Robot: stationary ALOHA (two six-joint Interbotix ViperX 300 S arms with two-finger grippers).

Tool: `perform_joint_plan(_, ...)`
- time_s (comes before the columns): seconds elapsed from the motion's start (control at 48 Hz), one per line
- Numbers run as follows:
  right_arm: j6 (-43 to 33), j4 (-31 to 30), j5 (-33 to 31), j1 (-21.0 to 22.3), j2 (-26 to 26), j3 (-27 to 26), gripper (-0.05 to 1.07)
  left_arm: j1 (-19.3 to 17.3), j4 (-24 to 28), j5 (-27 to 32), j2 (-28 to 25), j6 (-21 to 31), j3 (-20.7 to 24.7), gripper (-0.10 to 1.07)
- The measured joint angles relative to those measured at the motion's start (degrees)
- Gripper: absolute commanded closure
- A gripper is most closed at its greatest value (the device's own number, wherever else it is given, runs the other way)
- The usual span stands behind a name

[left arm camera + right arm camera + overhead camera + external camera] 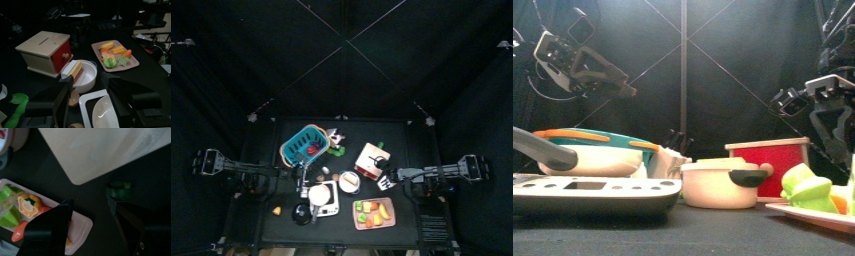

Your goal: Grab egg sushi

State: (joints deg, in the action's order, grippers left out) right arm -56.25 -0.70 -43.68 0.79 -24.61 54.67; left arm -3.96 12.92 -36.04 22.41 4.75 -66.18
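Observation:
The egg sushi (28, 204), a yellow and white piece, lies in the white pot near the pink tray (79, 217) of green and orange toy foods. In the left wrist view the same tray (133, 62) shows a yellow piece at its far end. My right gripper (92, 208) hangs open above the tray's edge, to one side of the sushi and holding nothing. My left gripper (90, 95) is open and empty too, raised over the white frying pan on the stove beside the pot (83, 80).
A wooden box with a red front (45, 50) stands behind the pot, which holds the egg sushi. A small dark green thing (121, 189) lies on the table by the box. The blue basket (305, 145) sits at the back left.

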Motion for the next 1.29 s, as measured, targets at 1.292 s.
perform_joint_plan(1.292, 0.09, -34.19, 18.28, -2.72, 22.94, -17.84, 0.13, -0.09, 1.76, 10.37, 8.44, 0.00, -6.15, 0.11)
